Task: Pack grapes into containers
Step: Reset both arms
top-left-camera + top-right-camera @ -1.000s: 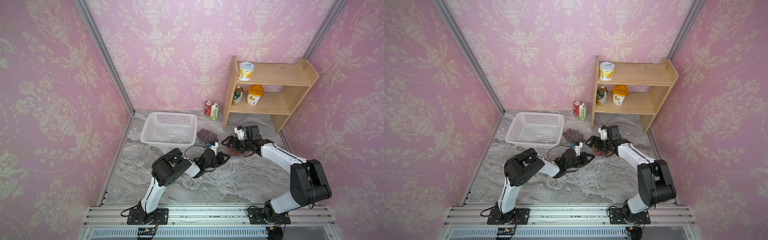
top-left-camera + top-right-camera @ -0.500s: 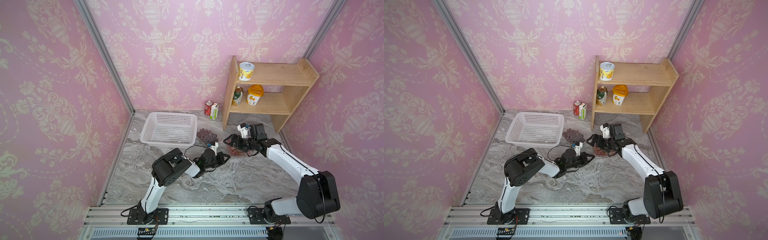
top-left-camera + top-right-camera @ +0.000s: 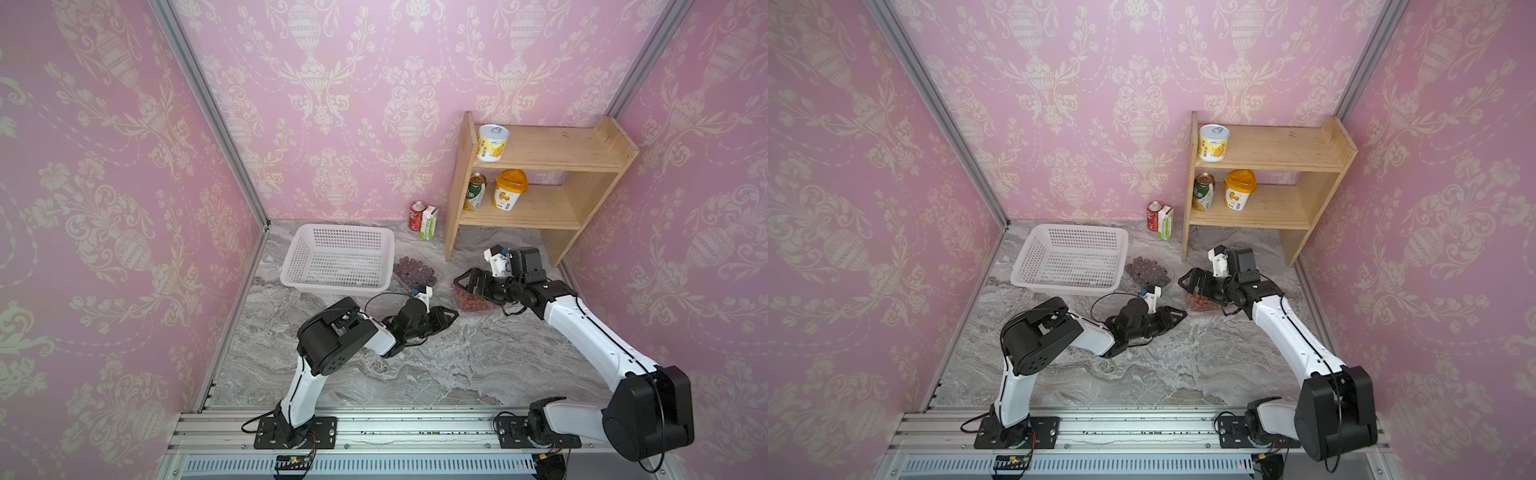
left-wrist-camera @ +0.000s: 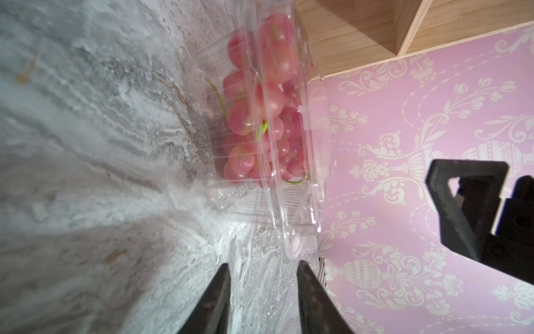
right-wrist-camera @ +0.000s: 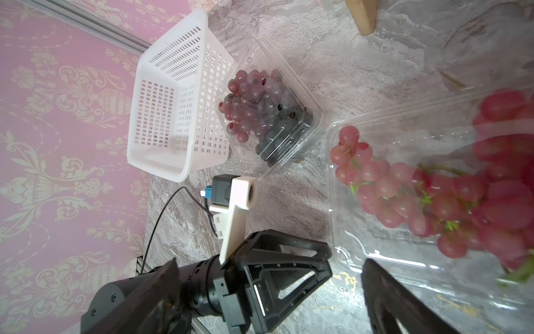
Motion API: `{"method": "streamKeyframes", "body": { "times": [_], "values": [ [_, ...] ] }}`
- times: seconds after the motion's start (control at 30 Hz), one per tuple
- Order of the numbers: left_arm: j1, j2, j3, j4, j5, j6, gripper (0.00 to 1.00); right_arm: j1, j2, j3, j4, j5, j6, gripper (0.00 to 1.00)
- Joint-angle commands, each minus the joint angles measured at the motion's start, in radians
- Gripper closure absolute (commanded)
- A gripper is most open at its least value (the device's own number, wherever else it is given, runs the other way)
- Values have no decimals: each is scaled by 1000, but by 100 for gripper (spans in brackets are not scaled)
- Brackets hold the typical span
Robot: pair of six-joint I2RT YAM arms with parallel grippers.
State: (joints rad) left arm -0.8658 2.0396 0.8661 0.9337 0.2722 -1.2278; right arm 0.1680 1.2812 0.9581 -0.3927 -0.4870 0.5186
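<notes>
Step, prob.: closing the clear hinged plastic clamshell box (image 5: 344, 251), w/ the light pink-red grape bunch (image 5: 404, 191) already inside it, on the grey marble tabletop (image 5: 361, 72). L gripper (image 4: 261, 292) sat low at the box's edge, jaws a little apart, nothing btw them. R gripper (image 3: 463, 282) hung over the box, jaws wide, empty. Next calls for pressing the lid flap (image 4: 289, 225) down to snap w/o crushing fruit. L wrist view showed the flap ajar. R wrist view, not L, showed dark purple grapes (image 5: 251, 98) in a 2nd clear box (image 5: 297, 86) beside the white perforated plastic basket (image 5: 161, 164).
</notes>
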Motion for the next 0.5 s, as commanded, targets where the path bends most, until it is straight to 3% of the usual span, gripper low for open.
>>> {"method": "streamKeyframes", "body": {
  "times": [0.0, 0.17, 0.3, 0.33, 0.4, 0.47],
  "values": [
    [7, -95, -40, -33, -24, 78, 59, -18, -51, 12, -56, 27, -27, 0],
    [8, -284, -117, -163, -55, 238, 55, -44, -127, 25, -126, 115, -35, 0],
    [24, -578, -157, -535, -180, 548, 49, -53, -226, 25, -214, 447, -43, 0],
    [35, -660, -144, -655, -247, 630, 44, -54, -252, 13, -225, 552, -35, 0],
    [81, -808, -101, -855, -416, 799, 23, -55, -306, -43, -195, 763, -29, 0],
    [185, -948, -92, -951, -543, 946, 1, -55, -363, -149, -104, 956, -39, 0]
  ]
}}
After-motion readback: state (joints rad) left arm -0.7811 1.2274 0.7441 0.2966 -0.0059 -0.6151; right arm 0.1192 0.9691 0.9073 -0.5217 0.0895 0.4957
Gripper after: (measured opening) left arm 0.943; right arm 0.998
